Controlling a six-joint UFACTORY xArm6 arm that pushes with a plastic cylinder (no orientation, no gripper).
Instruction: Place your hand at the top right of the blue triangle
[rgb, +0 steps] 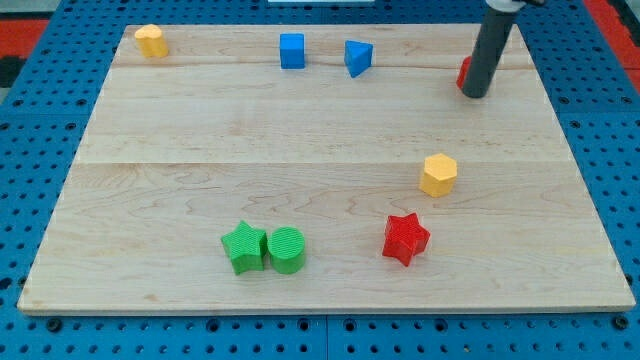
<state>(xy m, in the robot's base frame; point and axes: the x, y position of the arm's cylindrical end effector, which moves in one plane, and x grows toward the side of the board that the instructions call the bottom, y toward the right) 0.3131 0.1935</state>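
Blue triangle near the counter's top edge, blue cube beside it, my tip toward the top right corner, touching a half-hidden red block, no hand to spread or press.

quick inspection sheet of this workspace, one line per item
surface: wooden board, flat, on blue pegboard
job's things: blue triangle near the view's top, beside blue cube
clutter: yellow block top left; yellow hexagon; red star; green star touching green cylinder; red block partly hidden by the rod
end effector: my tip right of the blue triangle, against the red block
cables: nothing seen
surroundings: red strip at the top right
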